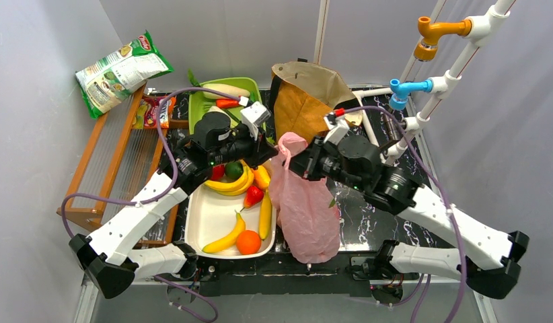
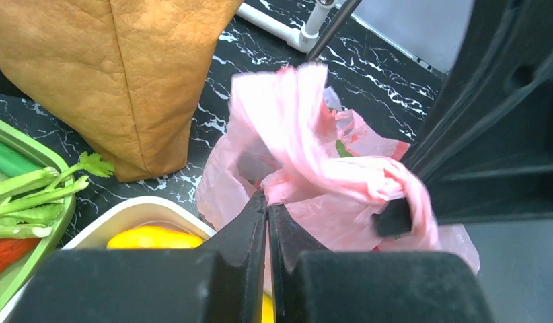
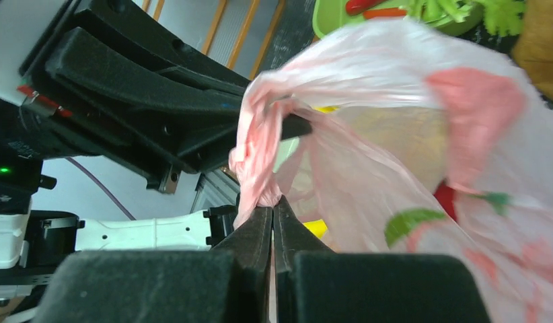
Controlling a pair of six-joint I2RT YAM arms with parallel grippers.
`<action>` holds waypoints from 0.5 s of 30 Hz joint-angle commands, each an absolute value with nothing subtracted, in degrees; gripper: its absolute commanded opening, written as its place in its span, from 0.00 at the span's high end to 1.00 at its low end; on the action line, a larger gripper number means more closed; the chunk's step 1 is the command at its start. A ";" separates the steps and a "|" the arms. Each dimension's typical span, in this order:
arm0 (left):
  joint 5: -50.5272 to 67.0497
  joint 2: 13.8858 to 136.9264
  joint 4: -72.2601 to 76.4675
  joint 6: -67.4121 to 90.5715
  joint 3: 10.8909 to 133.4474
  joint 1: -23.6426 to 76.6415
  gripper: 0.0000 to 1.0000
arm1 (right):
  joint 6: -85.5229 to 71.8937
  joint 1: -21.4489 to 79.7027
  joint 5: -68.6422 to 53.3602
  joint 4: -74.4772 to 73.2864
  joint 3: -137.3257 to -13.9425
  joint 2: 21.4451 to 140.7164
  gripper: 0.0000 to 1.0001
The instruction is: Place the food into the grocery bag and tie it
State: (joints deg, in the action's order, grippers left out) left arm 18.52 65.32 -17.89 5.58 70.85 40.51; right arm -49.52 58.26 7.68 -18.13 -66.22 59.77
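The pink grocery bag (image 1: 307, 215) hangs over the black marble table between my arms, its two handles lifted at its top. My left gripper (image 1: 272, 153) is shut on one handle of the bag (image 2: 294, 134), pinched at the gripper's (image 2: 268, 203) tips. My right gripper (image 1: 295, 163) is shut on the other twisted handle, which rises from between the gripper's (image 3: 272, 205) tips across the bag (image 3: 395, 168). The food sits in a white tray (image 1: 196, 225) left of the bag: a bunch of bananas (image 1: 231, 183), single bananas (image 1: 223, 241), an orange (image 1: 248, 242) and a red piece (image 1: 253, 196).
A brown paper bag (image 1: 304, 101) stands behind the pink one. A green tray (image 1: 201, 114) with a radish and greens lies at the back. A crisp packet (image 1: 119, 70) rests on a wooden rack (image 1: 116, 165) at left. White pipes (image 1: 435, 87) rise at right.
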 commanded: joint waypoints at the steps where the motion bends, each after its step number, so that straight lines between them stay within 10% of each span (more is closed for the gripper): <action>1: 16.06 62.42 -21.88 5.89 74.43 40.50 1.00 | -51.93 58.41 14.36 -24.46 -66.64 53.91 0.99; 15: 16.68 59.92 -17.87 4.79 76.46 40.45 1.00 | -49.68 58.36 21.45 -37.83 -75.42 51.52 0.99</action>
State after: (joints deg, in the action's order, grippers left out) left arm 16.95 59.44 -19.11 5.32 72.40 40.71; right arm -50.72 58.26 17.54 -33.95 -69.80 52.01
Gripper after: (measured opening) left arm 0.010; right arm 0.023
